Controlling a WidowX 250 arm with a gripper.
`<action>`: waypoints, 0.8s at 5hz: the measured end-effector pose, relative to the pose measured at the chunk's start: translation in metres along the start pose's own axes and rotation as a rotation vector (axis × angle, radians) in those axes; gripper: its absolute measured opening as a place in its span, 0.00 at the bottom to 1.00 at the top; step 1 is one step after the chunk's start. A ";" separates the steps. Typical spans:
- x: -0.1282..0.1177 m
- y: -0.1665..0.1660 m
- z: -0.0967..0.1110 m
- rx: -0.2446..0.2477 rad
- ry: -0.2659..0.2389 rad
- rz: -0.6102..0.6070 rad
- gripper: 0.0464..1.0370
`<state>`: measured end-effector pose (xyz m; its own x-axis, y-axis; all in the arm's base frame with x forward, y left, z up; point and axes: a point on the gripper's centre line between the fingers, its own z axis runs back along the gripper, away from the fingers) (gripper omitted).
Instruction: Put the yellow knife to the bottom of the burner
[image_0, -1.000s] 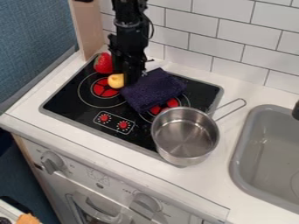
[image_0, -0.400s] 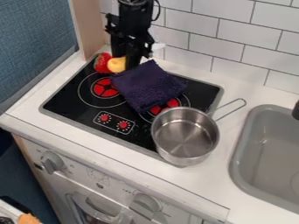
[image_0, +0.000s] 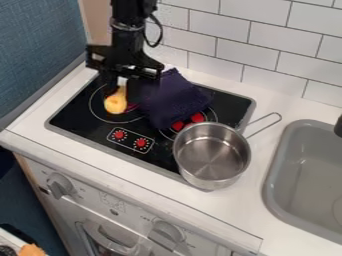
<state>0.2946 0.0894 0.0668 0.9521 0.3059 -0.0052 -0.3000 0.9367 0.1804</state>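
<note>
Counter (image_0: 227, 212), white and wide, is set across the scene, with white tiles (image_0: 230, 30) mounted behind it and a blue panel (image_0: 40, 45) placed along the left. Below its front edge, a pale oven front (image_0: 123, 217) is fitted with two grey knobs (image_0: 59, 185). Into the counter are set a black cooktop (image_0: 77, 115), left of centre, and, at the right, a grey sink (image_0: 297, 185). The black arm (image_0: 127, 32) is seen entering from the top edge, left of centre, its lower end held over the rear left part of the cooktop.

By the front right corner of the cooktop, a steel pot (image_0: 210, 150) is stood upright, with its rim overlapping the cooktop's edge and its handle (image_0: 270, 120) pointed toward the sink. A dark purple cloth (image_0: 177, 102) is spread over the cooktop's back middle, and the right burner (image_0: 179, 125) is partly covered by it. The pincer (image_0: 122, 94) is pointed down above the left burner (image_0: 99, 111), just beside the cloth. It is partly open, but whether anything is gripped by it cannot be told.

The yellow pear-shaped thing (image_0: 115, 104) is seen over the left burner's ring area, just below the pincer, with its rounded end toward the cooktop's front and its narrow end toward the pincer. Two small red dials (image_0: 119, 135) are framed in front of the burners.
</note>
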 end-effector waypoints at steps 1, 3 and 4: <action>-0.019 0.017 -0.009 -0.014 -0.002 0.260 0.37; -0.040 0.025 -0.016 -0.067 0.036 0.755 0.37; -0.046 0.023 -0.020 -0.032 0.052 1.013 0.37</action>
<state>0.2427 0.0998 0.0515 0.2456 0.9649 0.0928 -0.9667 0.2367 0.0974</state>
